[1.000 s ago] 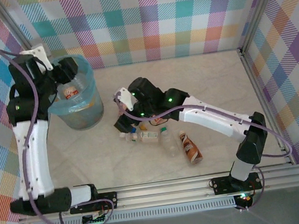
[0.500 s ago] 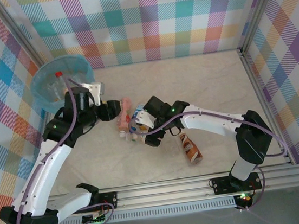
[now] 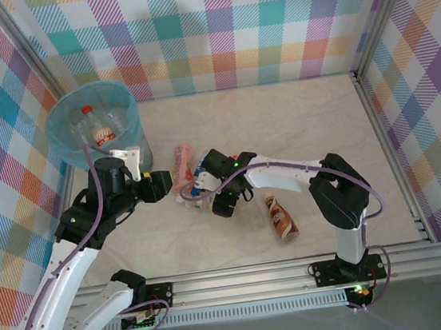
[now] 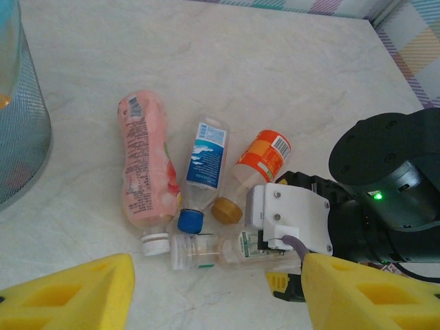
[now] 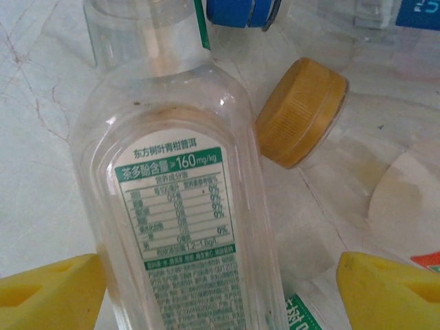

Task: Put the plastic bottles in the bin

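Step in hand: right gripper (image 5: 220,289) is going for the clear green-label bottle (image 5: 182,206) in the cluster mid-table. Jaws wide, straddling it, no squeeze yet. Next move, my read: close on the body, lift, carry to the bin (image 3: 133,139) at far left, which has at least 2 bottles inside.

Left gripper (image 4: 216,292) hovers near the pink bottle (image 4: 146,182), jaws apart, empty. Blue-label bottle (image 4: 206,161), orange-label bottle (image 4: 265,155) and brown bottle (image 3: 280,216) lie on the table.

Versus 1 second ago: left arm has swung from over the bin to the cluster; the right gripper has dropped lower.
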{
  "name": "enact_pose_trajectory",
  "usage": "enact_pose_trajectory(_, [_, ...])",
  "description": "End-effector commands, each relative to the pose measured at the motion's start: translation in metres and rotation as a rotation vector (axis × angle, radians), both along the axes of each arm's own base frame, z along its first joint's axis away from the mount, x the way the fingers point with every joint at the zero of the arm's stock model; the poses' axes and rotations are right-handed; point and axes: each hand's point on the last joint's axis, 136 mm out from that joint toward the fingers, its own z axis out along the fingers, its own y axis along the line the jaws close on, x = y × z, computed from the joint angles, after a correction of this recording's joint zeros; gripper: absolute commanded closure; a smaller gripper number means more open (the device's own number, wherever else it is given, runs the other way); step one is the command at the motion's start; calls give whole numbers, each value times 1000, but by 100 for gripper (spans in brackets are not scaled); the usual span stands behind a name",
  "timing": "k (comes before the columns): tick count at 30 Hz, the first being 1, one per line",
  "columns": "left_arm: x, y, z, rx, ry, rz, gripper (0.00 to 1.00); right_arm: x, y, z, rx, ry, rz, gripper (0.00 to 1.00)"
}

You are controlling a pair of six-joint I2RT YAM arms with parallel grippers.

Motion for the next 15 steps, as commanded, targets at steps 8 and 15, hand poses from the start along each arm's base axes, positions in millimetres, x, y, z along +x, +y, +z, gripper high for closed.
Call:
enact_pose_trajectory(8, [-6, 21, -15, 25, 6, 108, 35, -3, 10, -11, -17, 18, 54, 27])
enact_pose_trajectory(15, [-11, 46, 16, 48, -88, 210, 31, -8, 8, 8, 0, 29, 64, 46])
